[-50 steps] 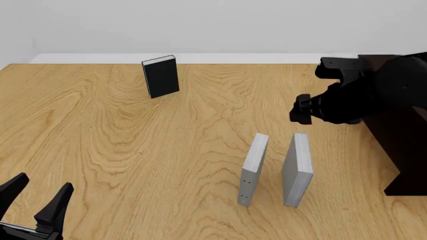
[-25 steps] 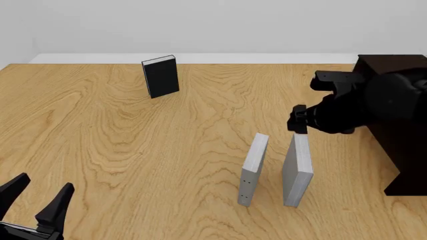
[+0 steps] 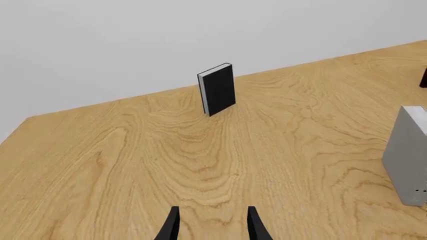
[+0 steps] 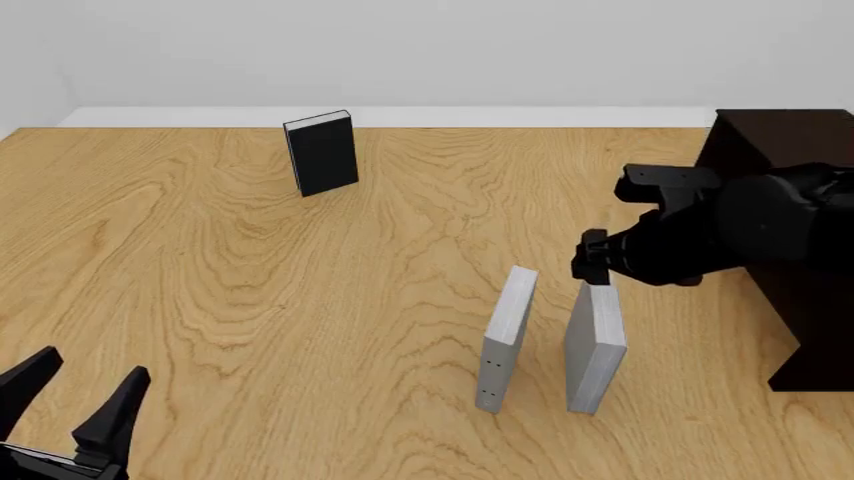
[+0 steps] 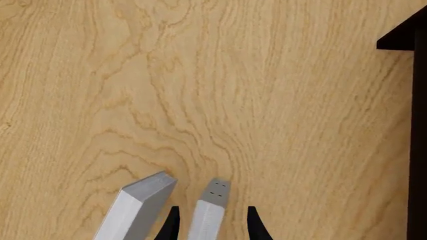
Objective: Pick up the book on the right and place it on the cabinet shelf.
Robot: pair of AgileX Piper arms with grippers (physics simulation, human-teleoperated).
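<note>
**Right tool astride the thick grey book, not yet closed**

Count: 3 books, 1 cabinet, 2 tools.

The book (image 4: 597,340) is the thick, plain light-grey one. It stands upright on the desk (image 4: 267,300), right of centre, with a narrow edge facing the camera. It is the rightmost of the three books.

The right tool (image 4: 594,265) sits at the far upper corner of this book. In the right wrist view the two fingers (image 5: 172,225) are spread, one on each side of a grey book's upper edge. A sliver of wood grain shows on either side, so there is no pinch.

The thin grey book (image 4: 505,335) stands just to the left, roughly parallel. It is apart from the thick one, with only a narrow lane between them. Small dots mark the lower part of its near edge.

The cabinet (image 4: 814,330) is very dark and stands at the right side of the front view, near the thick book, with a strip of desk between. Its shelf recess does not show in any view.

The black book (image 4: 322,152) stands upright at the far left, near the desk's back edge and well apart from the grey pair. Bare wood lies between.

The left tool (image 4: 91,365) is at the near left corner, fingers spread and holding nothing.
</note>
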